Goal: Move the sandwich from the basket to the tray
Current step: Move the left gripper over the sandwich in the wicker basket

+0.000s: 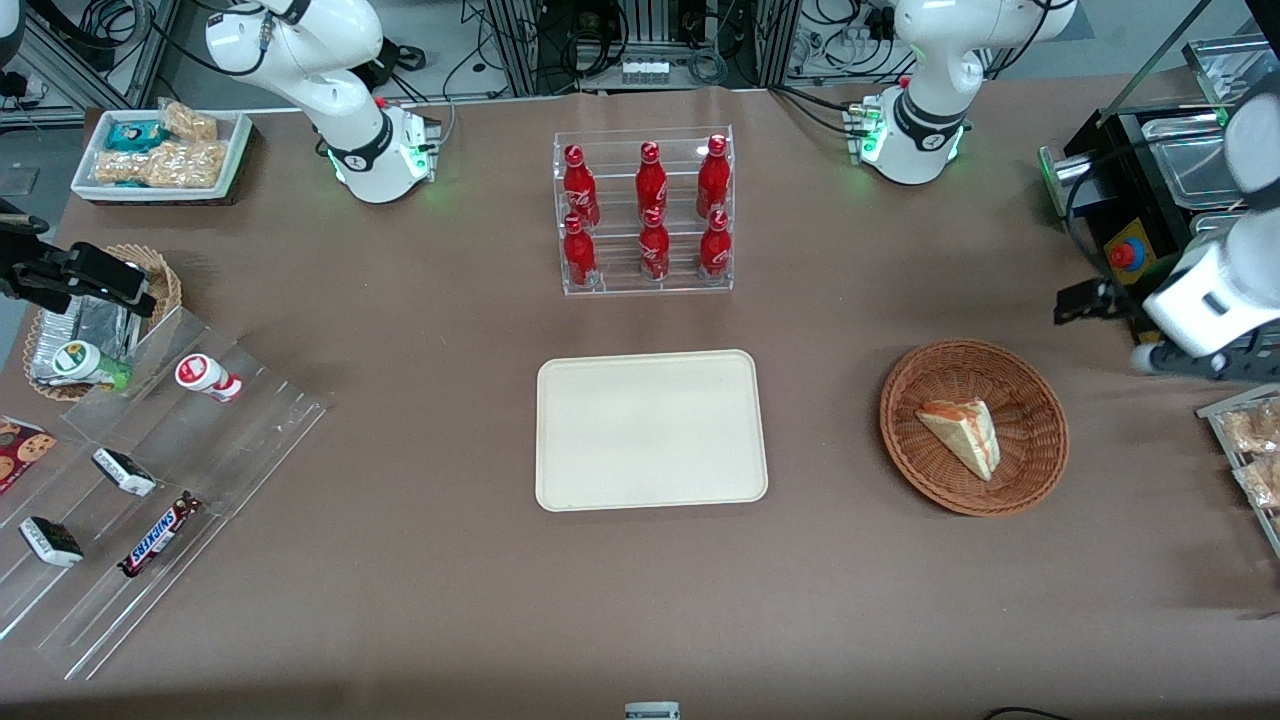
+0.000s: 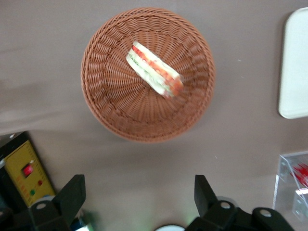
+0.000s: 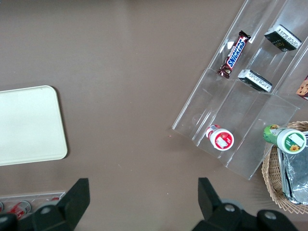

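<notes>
The sandwich (image 1: 962, 433) (image 2: 155, 70), a pale wedge with a red-orange stripe, lies in the round reddish-brown wicker basket (image 1: 1040, 395) (image 2: 103, 77). The cream tray (image 1: 650, 430) (image 2: 294, 72) sits flat at the table's middle, nothing on it. My gripper (image 1: 1082, 300) (image 2: 138, 185) hangs open above the table, apart from the basket, a little farther from the front camera than it and toward the working arm's end. Nothing is between its fingers (image 2: 72, 195).
A clear rack of red bottles (image 1: 645, 215) (image 2: 293, 185) stands farther from the front camera than the tray. A black box with a red button (image 1: 1125, 250) (image 2: 26, 171) is close to my gripper. Snack packs (image 1: 1250, 440) lie at the working arm's table edge.
</notes>
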Robot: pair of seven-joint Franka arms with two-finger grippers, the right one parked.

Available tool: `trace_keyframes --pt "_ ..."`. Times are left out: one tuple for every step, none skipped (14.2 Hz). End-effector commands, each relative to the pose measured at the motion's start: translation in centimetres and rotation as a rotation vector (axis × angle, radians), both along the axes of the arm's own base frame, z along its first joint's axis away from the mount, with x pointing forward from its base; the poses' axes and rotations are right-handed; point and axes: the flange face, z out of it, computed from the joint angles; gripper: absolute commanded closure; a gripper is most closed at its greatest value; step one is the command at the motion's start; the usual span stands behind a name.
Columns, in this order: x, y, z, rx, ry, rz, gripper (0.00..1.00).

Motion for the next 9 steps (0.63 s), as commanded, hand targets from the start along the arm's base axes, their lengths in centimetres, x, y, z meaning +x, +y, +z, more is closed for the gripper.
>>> trace_keyframes --pt "0.0 0.8 -6.0 0.007 -0.026 0.020 0.00" --pt "-0.2 1.1 -8.4 0.011 -0.042 0.038 0.00" --pt "-0.4 1.8 -10.4 0.020 -0.052 0.086 0.00" --pt "-0.6 1.7 -11.7 0.026 -0.062 0.127 0.00" --pt "-0.7 1.5 -12.6 0.034 -0.072 0.179 0.00" --pt "-0.7 1.2 -12.9 0.044 -0.074 0.239 0.00" --pt "-0.5 0.9 -13.3 0.055 -0.068 0.310 0.00" --pt "-0.3 0.5 -13.5 0.064 -0.073 0.383 0.00" --pt "0.1 -0.6 -13.5 0.069 -0.099 0.471 0.00"
